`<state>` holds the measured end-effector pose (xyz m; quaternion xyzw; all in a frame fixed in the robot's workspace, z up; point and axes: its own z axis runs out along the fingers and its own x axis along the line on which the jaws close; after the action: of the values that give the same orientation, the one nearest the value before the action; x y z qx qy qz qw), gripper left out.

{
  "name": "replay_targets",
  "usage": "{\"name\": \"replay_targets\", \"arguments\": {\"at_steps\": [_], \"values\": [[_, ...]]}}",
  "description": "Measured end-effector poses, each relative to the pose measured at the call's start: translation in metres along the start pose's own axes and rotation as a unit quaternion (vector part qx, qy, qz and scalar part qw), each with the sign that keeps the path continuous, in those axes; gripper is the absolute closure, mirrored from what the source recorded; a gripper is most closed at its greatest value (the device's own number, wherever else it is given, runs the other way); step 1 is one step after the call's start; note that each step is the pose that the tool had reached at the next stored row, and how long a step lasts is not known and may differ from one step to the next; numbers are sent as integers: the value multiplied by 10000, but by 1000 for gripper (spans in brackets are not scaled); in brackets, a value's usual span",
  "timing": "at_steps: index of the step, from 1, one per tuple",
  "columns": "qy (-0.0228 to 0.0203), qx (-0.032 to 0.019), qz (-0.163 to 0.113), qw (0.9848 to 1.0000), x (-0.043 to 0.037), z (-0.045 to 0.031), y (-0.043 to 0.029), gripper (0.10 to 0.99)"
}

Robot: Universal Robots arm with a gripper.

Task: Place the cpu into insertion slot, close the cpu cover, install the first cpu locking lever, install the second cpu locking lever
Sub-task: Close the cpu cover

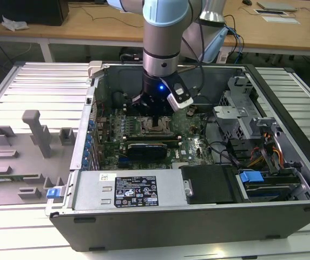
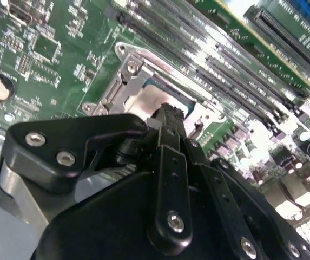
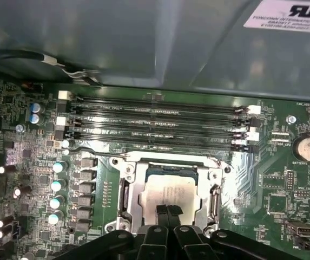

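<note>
My gripper [image 1: 156, 115] hangs low inside the open computer case, right above the insertion slot [image 1: 156, 129] on the green motherboard [image 1: 195, 146]. In both wrist views the pale cpu [image 3: 168, 187] [image 2: 152, 100] lies flat in the slot. The silvery cpu cover [image 3: 215, 187] [image 2: 123, 81] frames it and looks laid down around it. My gripper [image 3: 168, 212] [image 2: 166, 115] is shut with nothing between the black fingertips, which sit at or just above the near edge of the cpu. A thin metal lever rod [image 3: 98, 149] runs along the slot's far side.
Long black memory slots [image 3: 160, 122] lie just beyond the socket. Capacitors [image 3: 57, 187] stand beside it, and a coin battery [image 3: 306, 147] sits on the other side. A black card [image 1: 146, 147] lies in front of the socket, with the drive cage [image 1: 241, 116] and cables at the exterior view's right.
</note>
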<state>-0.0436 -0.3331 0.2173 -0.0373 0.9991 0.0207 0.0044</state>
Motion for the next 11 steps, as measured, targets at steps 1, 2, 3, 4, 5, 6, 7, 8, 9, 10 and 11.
{"name": "replay_targets", "arguments": {"at_steps": [1,2,3,4,5,6,7,8,9,10,11], "values": [[0,0,-1,10000,-1,0,1,980],[1,1,-2,10000,-1,-4,1,980],[1,1,-2,10000,-1,-44,4,980],[-1,1,-1,10000,-2,-102,6,980],[-4,2,-2,10000,-3,-173,9,980],[-5,4,-2,10000,-3,-210,10,980],[-8,5,-2,10000,-3,-255,12,980],[-11,7,-2,10000,-4,-313,15,980],[-13,8,-2,10000,-4,-341,16,980],[-16,10,-2,10000,-4,-375,17,980],[-18,11,-2,10000,-5,-396,18,980]]}}
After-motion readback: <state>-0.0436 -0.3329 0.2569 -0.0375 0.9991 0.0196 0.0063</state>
